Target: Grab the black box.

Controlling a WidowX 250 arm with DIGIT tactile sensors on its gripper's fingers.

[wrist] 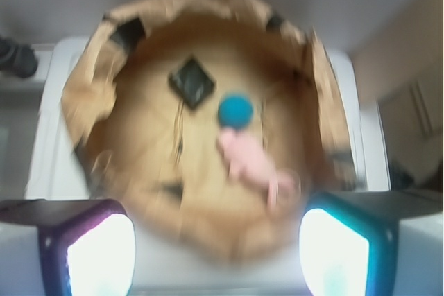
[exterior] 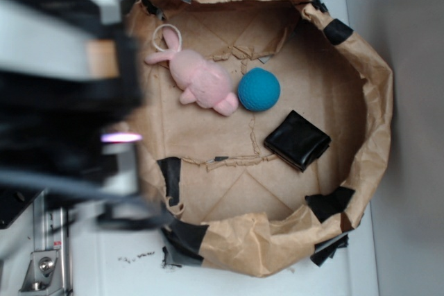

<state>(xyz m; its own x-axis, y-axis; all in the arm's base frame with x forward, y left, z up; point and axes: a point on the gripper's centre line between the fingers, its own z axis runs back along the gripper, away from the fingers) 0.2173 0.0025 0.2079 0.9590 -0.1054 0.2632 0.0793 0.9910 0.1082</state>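
Observation:
The black box lies flat on the paper floor of a brown paper enclosure, right of centre, below a teal ball. The blurred wrist view shows the black box as a dark diamond, far ahead and left of the teal ball. My gripper is open, its two glowing fingertips wide apart with nothing between them. It hovers high above the near rim, well away from the box. In the exterior view the arm is a dark blur at the left.
A pink toy rabbit lies beside the ball, left of the box. The crumpled paper wall, patched with black tape strips, rings the floor. White tabletop surrounds the enclosure. A metal bracket sits at the lower left.

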